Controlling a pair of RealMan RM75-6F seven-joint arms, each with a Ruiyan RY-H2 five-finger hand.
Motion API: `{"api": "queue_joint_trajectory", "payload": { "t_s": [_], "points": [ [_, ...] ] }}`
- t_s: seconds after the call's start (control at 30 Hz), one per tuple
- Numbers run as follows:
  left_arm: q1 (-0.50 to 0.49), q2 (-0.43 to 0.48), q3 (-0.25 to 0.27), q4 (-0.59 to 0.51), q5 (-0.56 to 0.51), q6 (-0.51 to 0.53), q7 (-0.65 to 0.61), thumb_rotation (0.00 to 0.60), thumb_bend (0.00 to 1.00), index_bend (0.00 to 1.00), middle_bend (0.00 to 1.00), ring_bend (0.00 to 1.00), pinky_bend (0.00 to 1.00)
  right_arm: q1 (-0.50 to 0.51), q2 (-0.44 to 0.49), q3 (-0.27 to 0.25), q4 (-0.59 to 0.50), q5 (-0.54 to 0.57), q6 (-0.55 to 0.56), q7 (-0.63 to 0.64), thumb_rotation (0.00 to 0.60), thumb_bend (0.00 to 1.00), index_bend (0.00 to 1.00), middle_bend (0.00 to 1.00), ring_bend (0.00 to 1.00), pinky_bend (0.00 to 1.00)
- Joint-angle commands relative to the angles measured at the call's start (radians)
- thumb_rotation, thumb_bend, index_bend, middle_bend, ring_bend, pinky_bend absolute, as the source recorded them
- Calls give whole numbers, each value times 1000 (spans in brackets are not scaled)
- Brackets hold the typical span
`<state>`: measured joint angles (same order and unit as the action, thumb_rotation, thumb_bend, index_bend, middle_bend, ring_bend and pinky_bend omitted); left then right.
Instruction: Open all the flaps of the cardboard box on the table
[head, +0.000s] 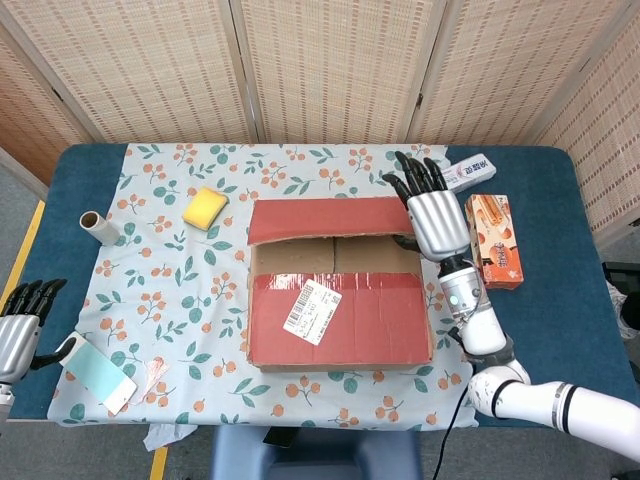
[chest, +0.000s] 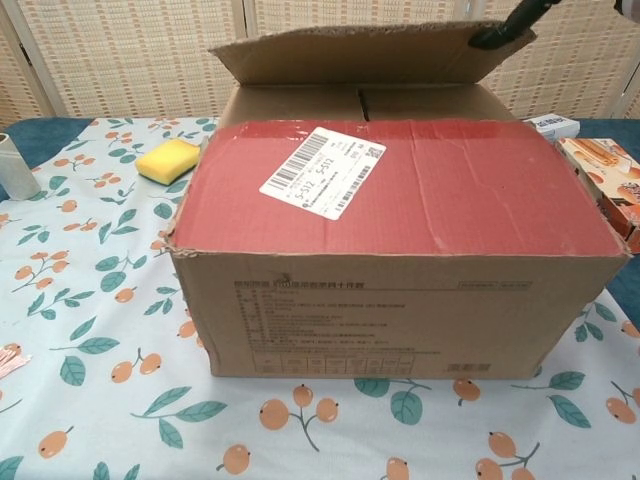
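Brown corrugated cardboard box (chest: 400, 300) with red-taped top sits mid-table on the floral cloth (head: 170, 290).

Near flap (head: 340, 322), red, flat, with white barcode label (head: 311, 311), is closed.

Beyond it the far flap (head: 325, 220) is raised partway, brown underside showing in the chest view, inner flaps (head: 335, 256) visible below and not yet opened.

Right hand (head: 432, 213) is at the far flap's right corner, fingers spread, a dark fingertip (chest: 500, 35) hooked under the edge. It's a contact, not a grip.

Left hand (head: 18, 322) is idle at the table's left edge, holding nothing, fingers slightly apart.

Risk: one-corner lift on stiff board. The fingertip could slip and the flap drop back, or the box could skew toward the orange snack carton (head: 492, 240) just beside it.
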<state>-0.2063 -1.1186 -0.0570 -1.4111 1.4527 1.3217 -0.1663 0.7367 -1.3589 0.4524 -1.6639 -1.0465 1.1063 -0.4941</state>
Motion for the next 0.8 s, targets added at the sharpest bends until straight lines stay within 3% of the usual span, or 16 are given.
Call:
{"api": "queue_joint_trajectory", "payload": {
  "t_s": [0.03, 0.27, 0.4, 0.6, 0.8],
  "points": [
    [-7, 1, -4, 11, -18, -23, -32, 600, 332, 0, 120, 49, 0, 42, 15, 38, 17, 61, -26, -8, 600, 292, 180, 0, 57, 0],
    [-27, 4, -15, 59, -57, -95, -130, 600, 331, 0, 96, 41, 0, 130, 24, 91, 145, 158, -109, 37, 600, 292, 180, 0, 57, 0],
    [-41, 7, -16, 92, -63, -136, -201, 600, 332, 0, 95, 40, 0, 206, 14, 117, 275, 231, -197, 67, 600, 292, 180, 0, 57, 0],
    [-49, 2, -24, 122, -79, -158, -224, 600, 332, 0, 95, 38, 0, 300, -36, 115, 503, 266, -323, 144, 600, 291, 180, 0, 57, 0],
    [-52, -3, -27, 138, -99, -179, -228, 600, 331, 0, 95, 38, 0, 327, -80, 92, 658, 233, -405, 267, 600, 292, 180, 0, 57, 0]
  ]
}}
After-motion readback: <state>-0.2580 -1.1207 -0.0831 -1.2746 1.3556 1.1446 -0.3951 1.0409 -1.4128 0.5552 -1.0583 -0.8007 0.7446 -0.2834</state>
